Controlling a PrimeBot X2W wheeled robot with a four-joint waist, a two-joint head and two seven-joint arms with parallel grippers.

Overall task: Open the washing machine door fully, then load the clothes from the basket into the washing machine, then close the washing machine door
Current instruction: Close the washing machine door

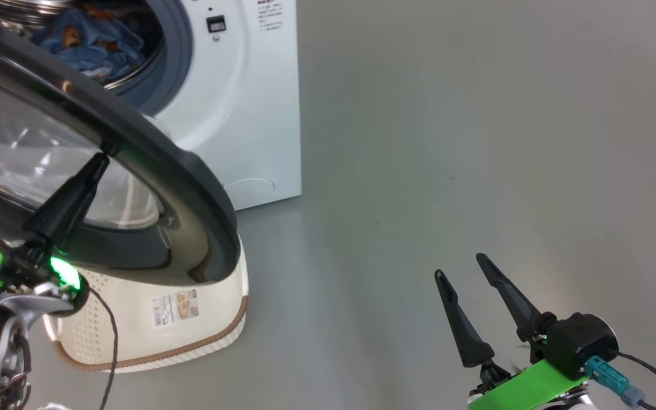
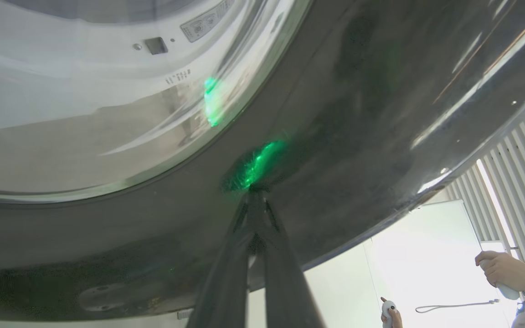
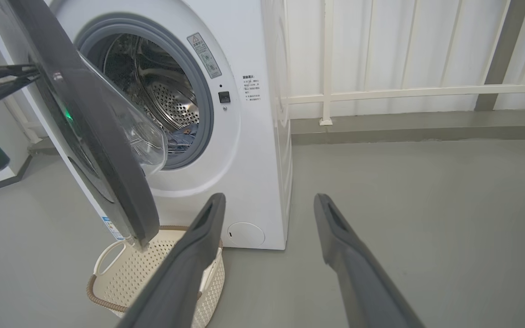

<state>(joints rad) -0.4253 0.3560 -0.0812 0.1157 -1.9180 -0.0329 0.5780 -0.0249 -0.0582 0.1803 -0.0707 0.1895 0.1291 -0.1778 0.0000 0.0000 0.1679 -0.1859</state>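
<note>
Closing push: left fingertips on the door's glossy rim

My left gripper (image 1: 99, 164), pinched shut and holding nothing, touched the washing machine door (image 1: 191, 188) at the frame's left. The clothes (image 1: 94, 40) lay inside the washing machine (image 1: 259, 85), upper left, and the basket (image 1: 203, 319) sat beneath the door. I judged a steady push along the door's swing best, since tips could slip on gloss. My right gripper (image 1: 459, 266) hung wide open and empty, lower right.

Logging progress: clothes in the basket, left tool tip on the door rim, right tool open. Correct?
No. The clothes lie in the washing machine drum, as the head view shows; the basket looks empty in the right wrist view. Rest holds.
</note>
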